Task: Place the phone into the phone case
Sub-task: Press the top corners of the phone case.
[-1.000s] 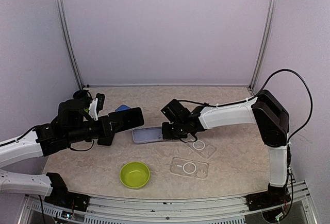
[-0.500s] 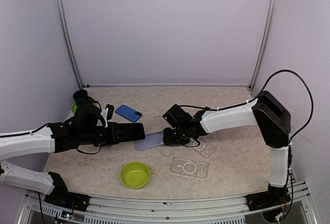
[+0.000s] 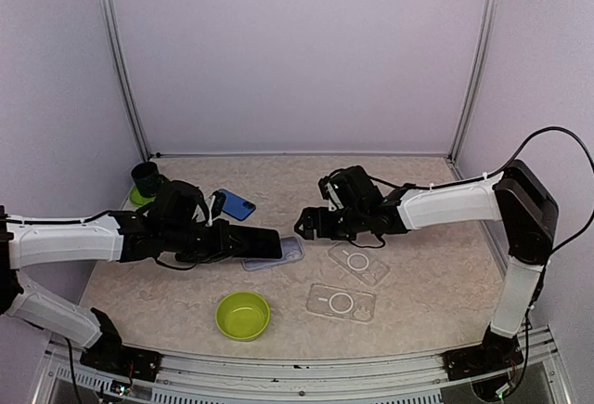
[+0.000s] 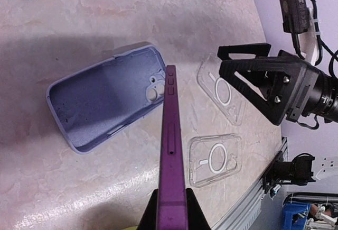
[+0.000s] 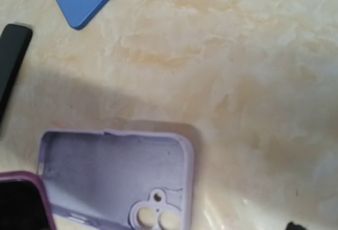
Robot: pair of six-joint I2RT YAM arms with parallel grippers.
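Observation:
A purple phone (image 4: 172,150) is pinched by its lower end in my left gripper (image 4: 171,201), which is shut on it. The phone is held in the air over the near rim of the lavender phone case (image 4: 105,100). The case lies open side up on the table, empty, its camera cutout toward the right. From above, the phone (image 3: 252,241) covers the left part of the case (image 3: 288,253). My right gripper (image 3: 311,221) is open, holds nothing, and hangs just right of the case. In the right wrist view the case (image 5: 116,172) fills the lower left, with the phone's corner (image 5: 24,201) beside it.
A blue phone (image 3: 238,204) lies face down behind the case. Two clear cases (image 3: 357,263) (image 3: 341,303) lie to the right of and nearer than the lavender one. A green bowl (image 3: 243,316) sits near the front edge. A dark cup (image 3: 146,179) stands at the far left.
My right gripper let go of the lavender case, opened and drew back to the right. The left arm carried the phone right and down over the case.

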